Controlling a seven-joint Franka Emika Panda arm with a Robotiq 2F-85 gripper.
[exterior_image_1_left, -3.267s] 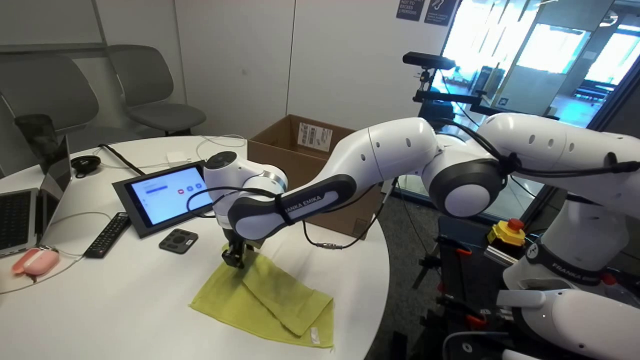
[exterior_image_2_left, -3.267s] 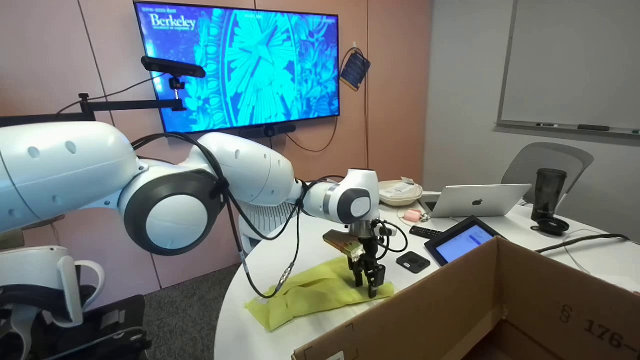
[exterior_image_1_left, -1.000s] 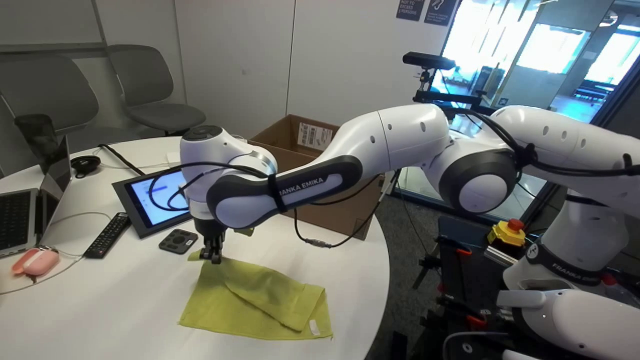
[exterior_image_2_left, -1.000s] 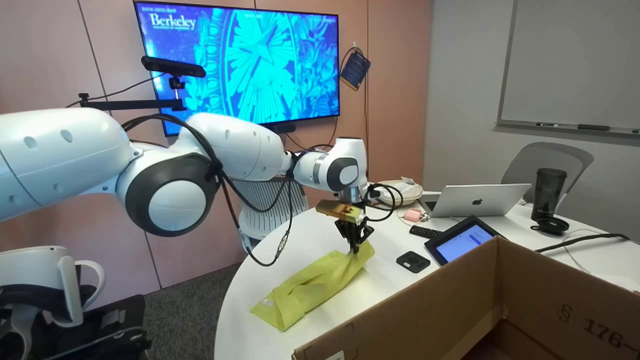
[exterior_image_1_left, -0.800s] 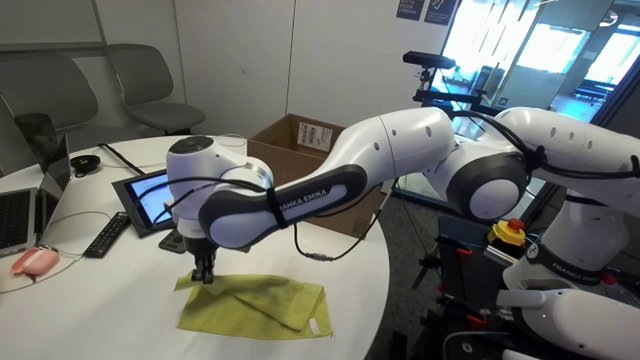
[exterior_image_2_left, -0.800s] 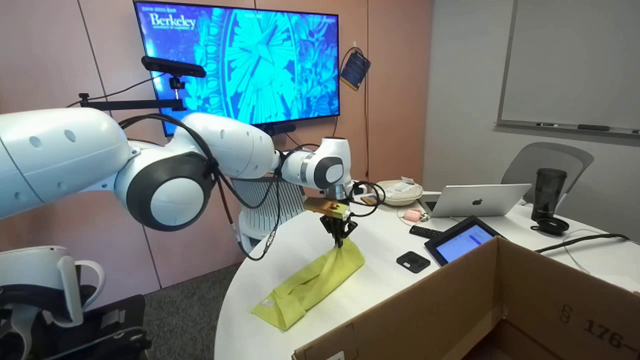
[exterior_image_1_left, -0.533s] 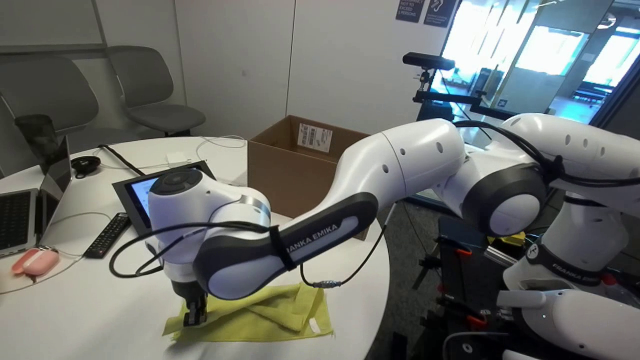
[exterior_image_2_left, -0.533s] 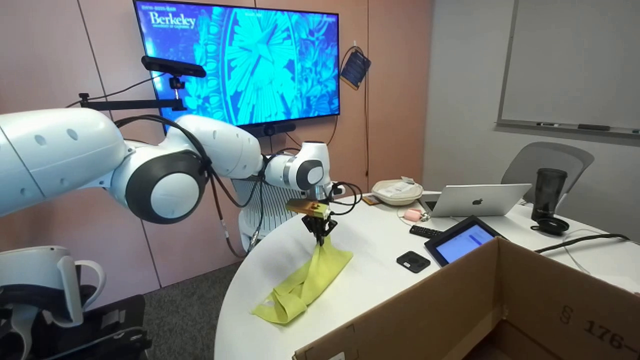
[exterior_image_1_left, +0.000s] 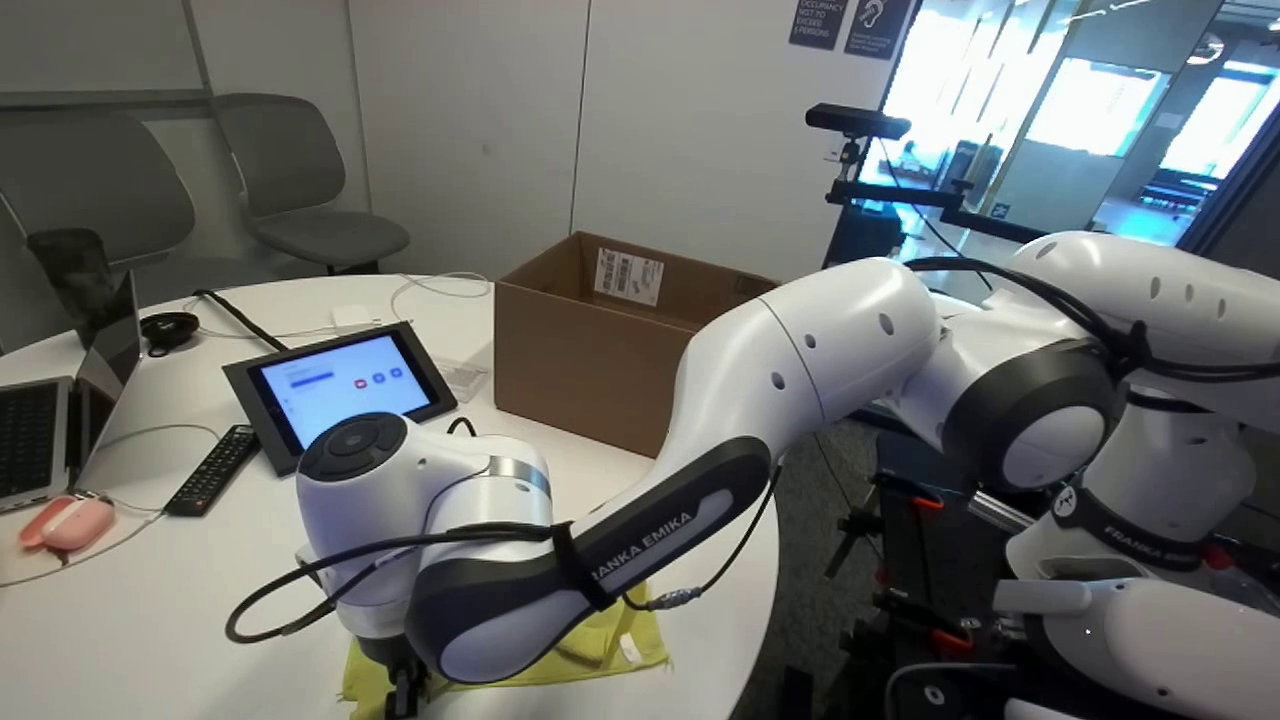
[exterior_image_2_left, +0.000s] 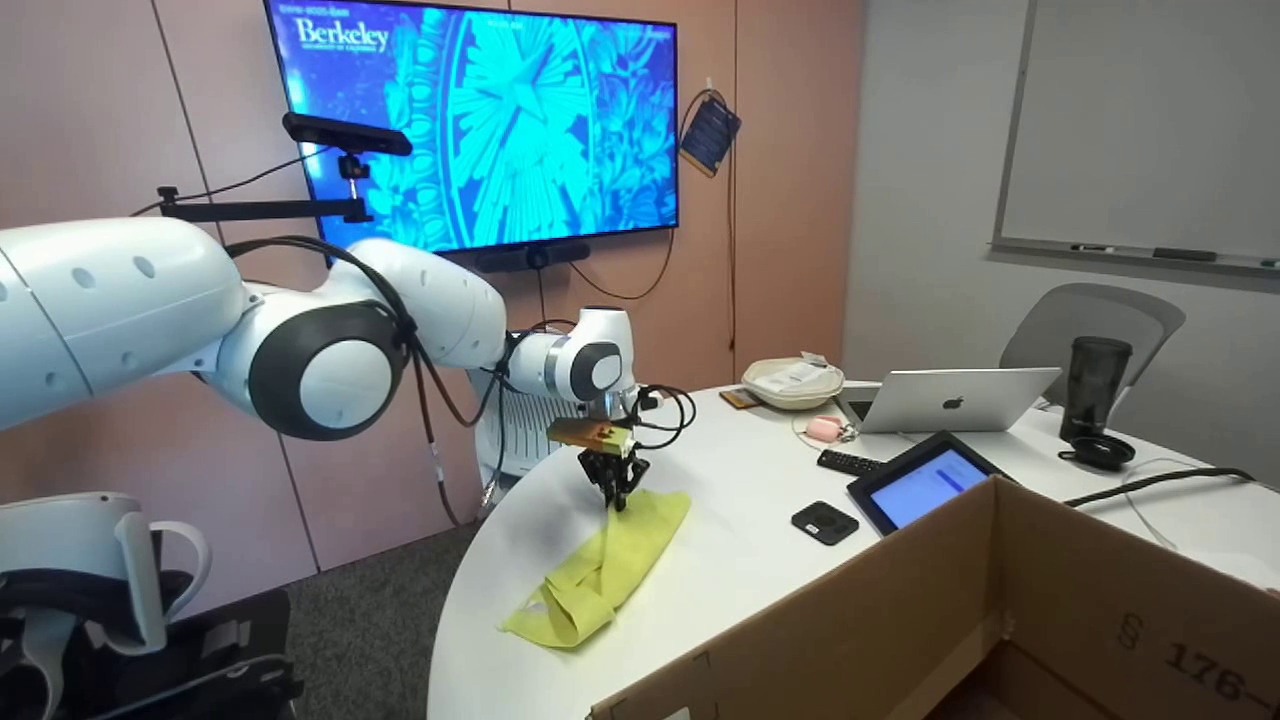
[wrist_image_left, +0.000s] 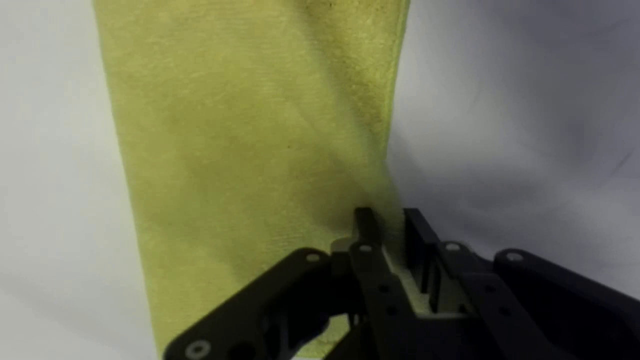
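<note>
A yellow-green cloth (exterior_image_2_left: 640, 545) lies on the white table as a folded strip, with one end turned over near a white tag (exterior_image_1_left: 629, 648). My gripper (exterior_image_2_left: 616, 500) points down at the cloth's far end, low over the table. In the wrist view the gripper (wrist_image_left: 387, 214) has a narrow gap between its fingers, and the edge of the cloth (wrist_image_left: 215, 150) runs up into that gap. The cloth does not look pinched there, though the picture is blurred. In an exterior view the arm covers much of the cloth, and the fingertips (exterior_image_1_left: 402, 700) reach the bottom border.
A brown cardboard box (exterior_image_1_left: 590, 365) stands open on the table. Around it are a tablet (exterior_image_1_left: 345, 385), a remote (exterior_image_1_left: 213, 470), a black puck-like device (exterior_image_2_left: 825, 522), a laptop (exterior_image_2_left: 955, 400) and a pink case (exterior_image_1_left: 80, 523). Loose cables cross the tabletop.
The gripper has drawn the cloth's far edge across the table, toward the camera in an exterior view, folding it narrower. It has since come lower, and its fingers have parted slightly.
</note>
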